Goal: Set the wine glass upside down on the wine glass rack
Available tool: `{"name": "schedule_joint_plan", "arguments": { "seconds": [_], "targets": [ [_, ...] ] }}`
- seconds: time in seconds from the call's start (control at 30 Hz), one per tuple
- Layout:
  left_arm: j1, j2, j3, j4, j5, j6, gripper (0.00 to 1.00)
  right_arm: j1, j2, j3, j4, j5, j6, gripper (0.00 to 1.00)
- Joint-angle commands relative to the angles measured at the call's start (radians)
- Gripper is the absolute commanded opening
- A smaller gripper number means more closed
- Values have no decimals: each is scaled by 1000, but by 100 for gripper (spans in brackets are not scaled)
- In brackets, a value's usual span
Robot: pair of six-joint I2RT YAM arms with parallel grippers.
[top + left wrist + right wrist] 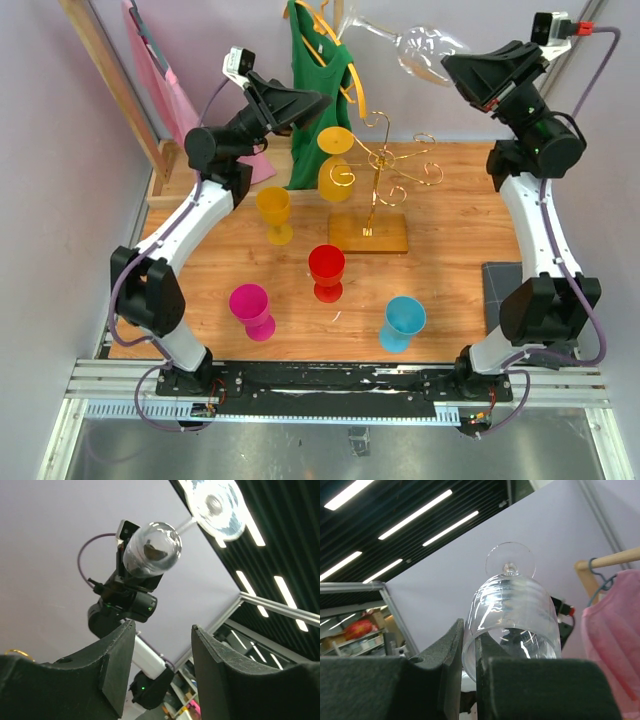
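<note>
The wine glass was gripped by its rim in the right tool, held high and tipped sideways, at 1 o'clock from the rack. The left tool was seen wide and empty. Inversion and hanging were judged not yet done.

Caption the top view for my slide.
Right gripper holds the wine glass aloft, tilted, near the wine glass rack; left gripper open.
</note>
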Motion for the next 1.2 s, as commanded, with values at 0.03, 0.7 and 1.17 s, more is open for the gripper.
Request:
{"name": "schedule_joint_plan", "arguments": {
  "seconds": [0.03, 0.7, 1.17],
  "targets": [
    [4, 60, 62, 285, -26, -228, 53, 81, 15, 72, 238, -18, 95, 1],
    [4, 57, 86, 484, -149, -401, 54, 248, 53, 86, 261, -106, 46, 1],
    [10, 56, 40, 575, -209, -483, 54, 245, 58, 137, 254, -140, 42, 1]
  ]
}}
